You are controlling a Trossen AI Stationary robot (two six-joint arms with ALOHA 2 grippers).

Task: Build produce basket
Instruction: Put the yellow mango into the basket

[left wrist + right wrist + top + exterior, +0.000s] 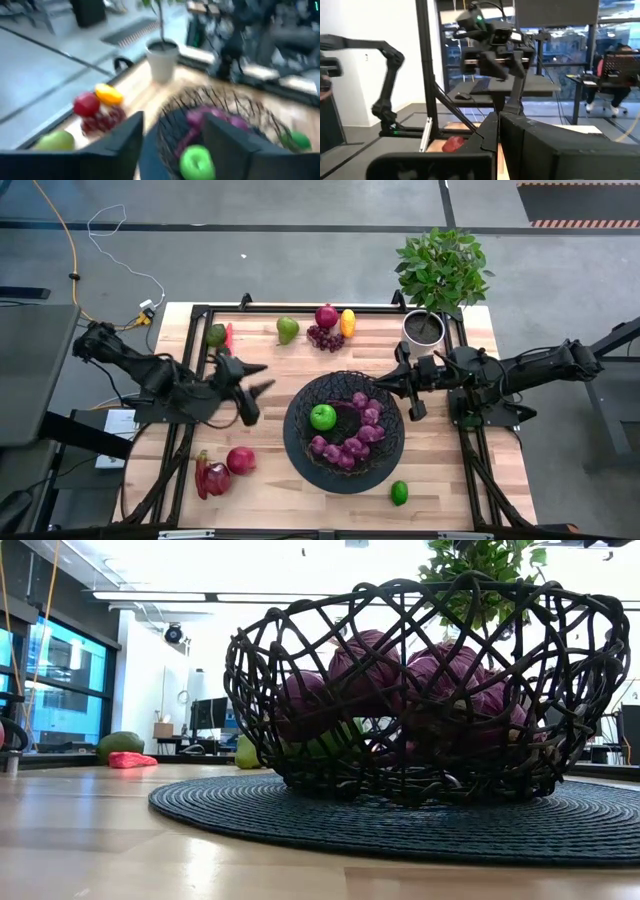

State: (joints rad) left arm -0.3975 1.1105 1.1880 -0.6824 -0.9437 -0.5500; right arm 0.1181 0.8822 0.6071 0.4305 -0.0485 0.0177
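The basket (345, 433) sits on a dark round mat (300, 465) mid-table, already holding a green apple (322, 417) and large purple items (352, 442); the left gripper (258, 392) hangs just beside its left rim, fingers parted with nothing between them; the right gripper (385, 387) waits at the far right rim, fingers pressed together and empty; loose produce lies around: a red apple (240, 460) and red pepper (210, 477) near the front left, a lime (399, 492) at the front, a pear (288, 329) along the far edge; the likely risk is the left arm swinging low and clipping the rim, shifting the basket or rolling nearby fruit away
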